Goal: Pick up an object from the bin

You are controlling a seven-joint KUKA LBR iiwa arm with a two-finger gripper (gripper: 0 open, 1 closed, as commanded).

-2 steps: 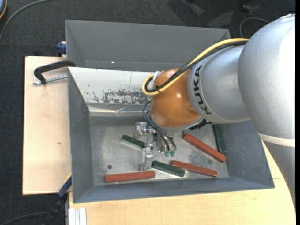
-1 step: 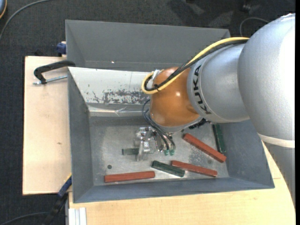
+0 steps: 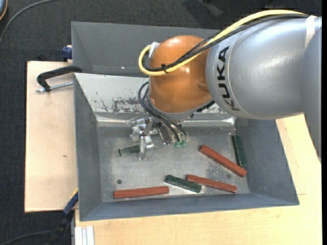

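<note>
**Inspector:** What is recorded at the left of the grey metal bin (image 3: 87, 152)?

**Assessor:** A long flat red bar (image 3: 140, 192) is noted along the near wall. Farther in, a short flat dark green strip (image 3: 129, 150) is found lying on the floor.

**Inspector:** How is that strip placed relative to the gripper?

**Assessor:** The two-finger metal gripper (image 3: 144, 143) is set low, at the strip's right end, so most of the strip is left lying to the gripper's left. Contact cannot be confirmed. The strip's long axis is laid nearly left to right, with the left end pointed at the left wall and slightly toward the near side. A grasp is judged to call for closure across that axis.

**Inspector:** And the opening?

**Assessor:** It cannot be told how far the gripper is open, and no hold on anything can be confirmed.

**Inspector:** Further right?

**Assessor:** A dark green bar (image 3: 183, 184) and two more red bars (image 3: 212, 184) (image 3: 222, 161) are logged, well apart from the gripper.
</note>
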